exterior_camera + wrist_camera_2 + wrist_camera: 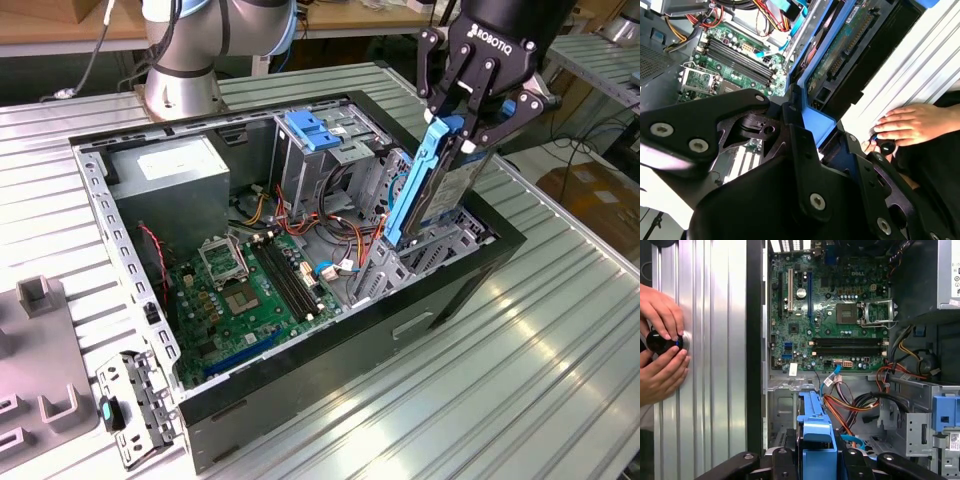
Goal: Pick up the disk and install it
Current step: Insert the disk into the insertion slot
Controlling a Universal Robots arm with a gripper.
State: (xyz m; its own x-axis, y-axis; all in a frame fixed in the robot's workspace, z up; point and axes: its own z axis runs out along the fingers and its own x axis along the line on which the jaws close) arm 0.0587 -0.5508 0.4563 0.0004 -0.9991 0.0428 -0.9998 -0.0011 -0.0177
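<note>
We see the end effector point(462, 125) clenched on the top of the tilted disk point(452, 190), whose lower end sits at the bay in the case's point(330, 350) far-right corner in the exterior view; it looks stiff, weighty and shock-sensitive, and its rails point(412, 195) seem the safest hold.

Case point(330, 345) lies open on the table point(540, 380), w/ the robot base point(185, 75) behind it. Inside: PSU point(170, 172) at the exterior view's left rear, mobo point(255, 290) nearer the camera, latch plate point(313, 130) atop the cage mid-rear. At the exterior view's right end the disk point(432, 195) stands tilted, lower end in the drive bay, top pinched in the gripper point(462, 128). Loose bracket point(135, 405) sits on the table by the case's near corner. A person's hands point(662, 340) are on the table beside the case.
</note>
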